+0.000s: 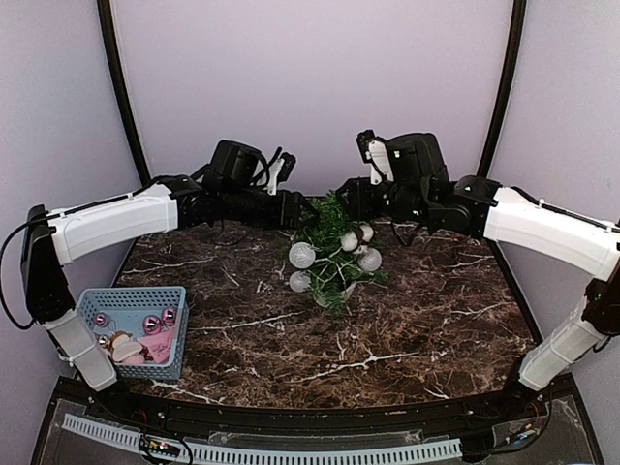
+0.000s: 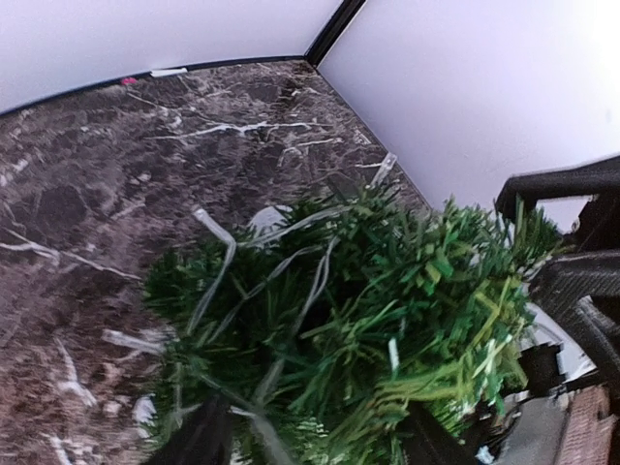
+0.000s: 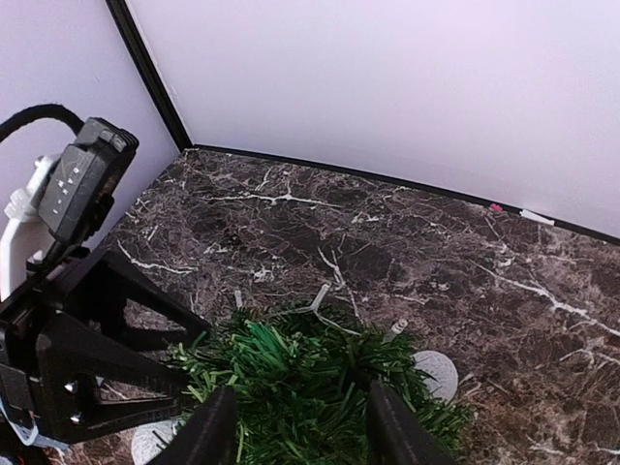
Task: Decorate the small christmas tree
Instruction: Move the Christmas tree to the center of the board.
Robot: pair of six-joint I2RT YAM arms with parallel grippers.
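Top external view puts the small christmas tree (image 1: 330, 260) on the marble table (image 1: 417, 320), a little behind the middle and well clear of every edge. Both arms reach in over its crown from opposite sides. The left gripper (image 1: 306, 214) and the right gripper (image 1: 347, 201) sit close together at the tree's far upper branches, with little room between them. White baubles (image 1: 301, 255) hang on the left and right flanks of the foliage; I cannot make out the pot from here. On my left wrist feed the two fingers (image 2: 203, 441) stand well apart at the bottom of the picture with green needles and pale wire strands bunched between them, so that pincer is parted around foliage rather than clamped. The right wrist feed shows the same: its fingers (image 3: 215, 431) are spread with the crown between them, and the left arm's black wrist looms just beside it at the picture's left. Behind the tree there is bare marble up to the far edge where the table meets the wall (image 1: 310, 77), and the wide front half is open too. The blue basket (image 1: 131, 293), holding pink baubles (image 1: 153, 323), sits at the near left corner, well apart from the tree.
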